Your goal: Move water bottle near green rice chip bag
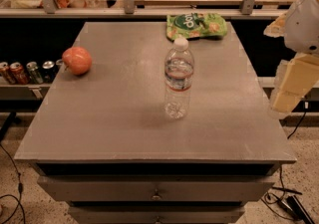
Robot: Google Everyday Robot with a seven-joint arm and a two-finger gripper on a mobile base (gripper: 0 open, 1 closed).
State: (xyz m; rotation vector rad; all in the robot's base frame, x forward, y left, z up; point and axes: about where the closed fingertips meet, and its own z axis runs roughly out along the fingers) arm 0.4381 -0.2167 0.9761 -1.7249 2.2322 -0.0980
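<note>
Our tool (pixel 289 87) hangs off the right side of the counter (pixel 99 123), beside it rather than over it and well apart from everything on top. It is released, and we see nothing held in it. The water bottle (pixel 178 81) stands upright near the middle of the counter with its white cap on, touching nothing else. The green rice chip bag (pixel 197 25) lies flat at the far edge, a little right of the bottle's line, with bare counter between the two. A pomegranate (pixel 77 60) sits far off to the left, out of any likely path.

We judge the move has not begun, so the risks lie in the approach and the set-down. The bottle is tall on a narrow base, and we cannot tell how full it is. A sideways brush as we come in from the right could topple it and send it rolling toward the left or the near edge. Its clear, smooth wall may slip or buckle under a poor grip. At the far end, setting its base partly on the crinkly bag would leave it tilted. Pushing too far could also shove the bag off the far edge.
</note>
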